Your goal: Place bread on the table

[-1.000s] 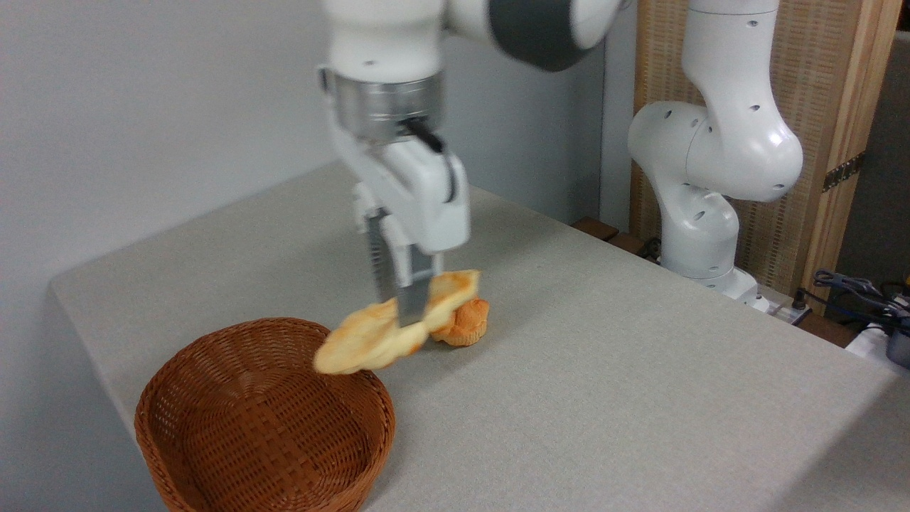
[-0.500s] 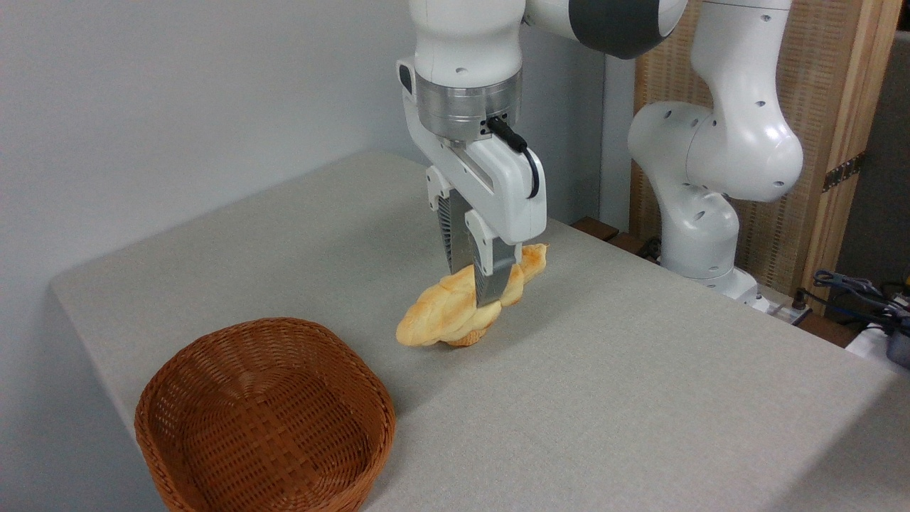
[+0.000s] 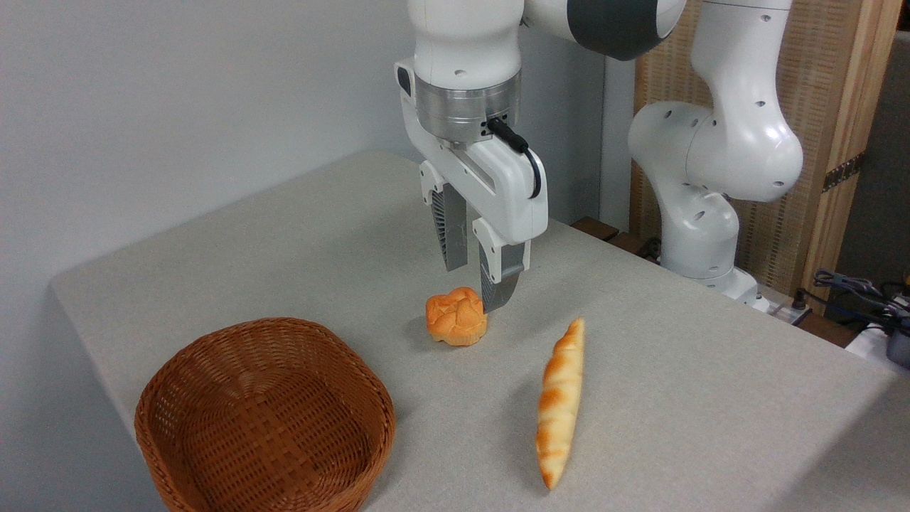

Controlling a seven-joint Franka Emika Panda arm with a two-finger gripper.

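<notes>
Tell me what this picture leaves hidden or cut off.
- Basket: its near rim runs off the bottom edge.
- Bun: its right edge sits behind a finger of the open claw.
- Arm: its top runs off the upper edge.
- Table: its near right part runs off the frame.
- Bread: its underside faces the table.

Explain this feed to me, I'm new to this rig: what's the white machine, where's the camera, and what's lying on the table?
The white machine is a robot arm. Its two-fingered claw hangs open and holds nothing. There is one fixed camera, looking down across the table from a front corner. On the table lie the long bread, on its own to the right of the claw, a small round bun just under the claw, and an empty wicker basket at the front left. The bread rests on the table, not in the basket.
</notes>
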